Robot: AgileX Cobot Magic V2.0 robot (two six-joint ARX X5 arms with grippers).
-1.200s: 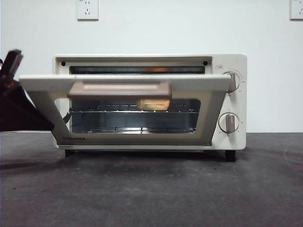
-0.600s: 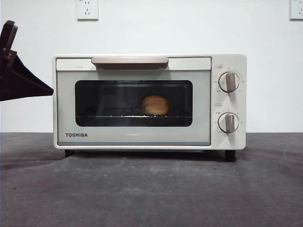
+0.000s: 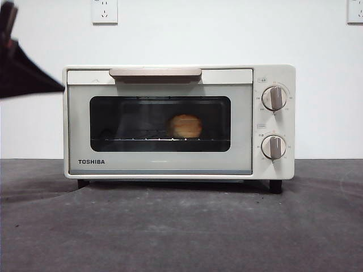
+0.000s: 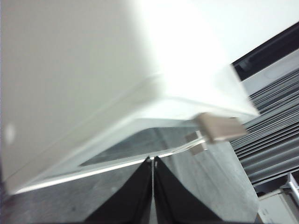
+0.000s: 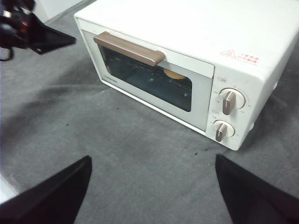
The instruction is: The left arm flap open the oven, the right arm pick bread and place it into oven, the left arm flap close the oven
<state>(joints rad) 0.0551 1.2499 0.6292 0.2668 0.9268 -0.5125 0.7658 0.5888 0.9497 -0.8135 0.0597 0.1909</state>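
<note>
The cream-white oven [image 3: 159, 165] stands on the table with its door shut and its beige handle [image 3: 155, 73] up at the top. Through the dark glass the golden-brown bread [image 3: 185, 126] lies on the wire rack. My left gripper [image 3: 60, 88] hangs shut just off the oven's upper left corner, apart from it. In the left wrist view its jaws [image 4: 153, 159] meet, pointing at the oven's [image 4: 93, 70] door edge near the handle [image 4: 219, 128]. My right gripper [image 5: 153, 161] is open and empty, back from the oven [image 5: 196, 42], and sees the bread [image 5: 174, 73] and the left gripper [image 5: 69, 41].
Two beige knobs [image 3: 274, 97] [image 3: 274, 147] sit on the oven's right panel. A grey cloth [image 3: 181, 226] covers the table in front. Behind is a white wall with sockets [image 3: 104, 10] [image 3: 355, 10].
The oven door swung up from half open to fully shut. The left gripper then drew upward, away from the door.
</note>
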